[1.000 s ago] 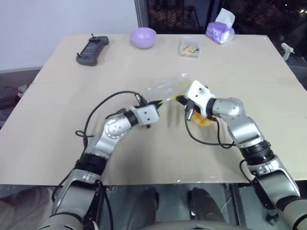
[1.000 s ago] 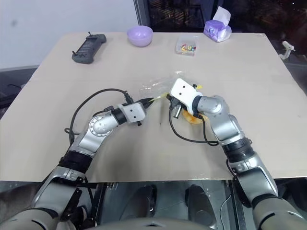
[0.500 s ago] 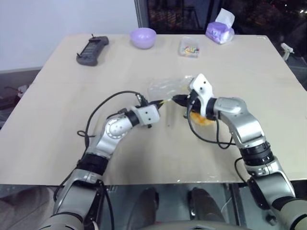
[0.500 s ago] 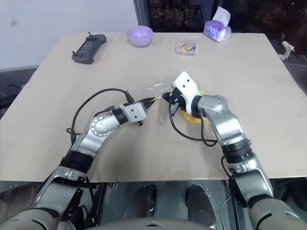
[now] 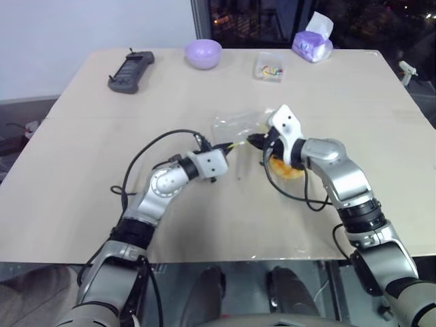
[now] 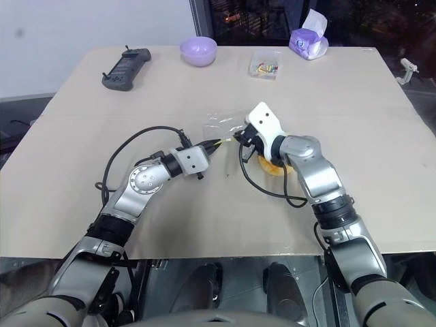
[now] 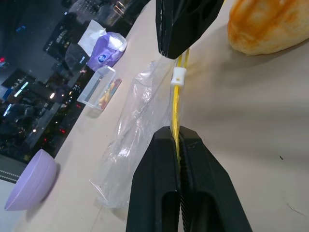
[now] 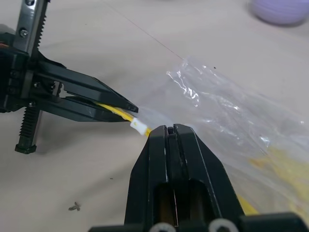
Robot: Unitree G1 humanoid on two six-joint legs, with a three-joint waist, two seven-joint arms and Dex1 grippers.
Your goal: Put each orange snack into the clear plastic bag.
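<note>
The clear plastic bag (image 5: 236, 125) lies crumpled mid-table, its yellow seal strip (image 7: 179, 104) stretched taut between both grippers. My left gripper (image 5: 227, 146) is shut on one end of the strip. My right gripper (image 5: 252, 139) is shut on the other end, facing the left one, with a small white slider (image 7: 178, 76) on the strip between them. An orange snack (image 5: 287, 169) rests on the table just under my right wrist, partly hidden by it, and appears again in the left wrist view as the orange snack (image 7: 270, 24).
Along the far edge stand a black handheld controller (image 5: 131, 70), a lilac bowl (image 5: 204, 52), a small clear box of coloured bits (image 5: 269, 68) and a purple tissue pack (image 5: 313, 42). The table's front edge (image 5: 225, 260) runs below my arms.
My right wrist has rolled, turning its white housing upward, while staying on the strip. The left arm has kept still.
</note>
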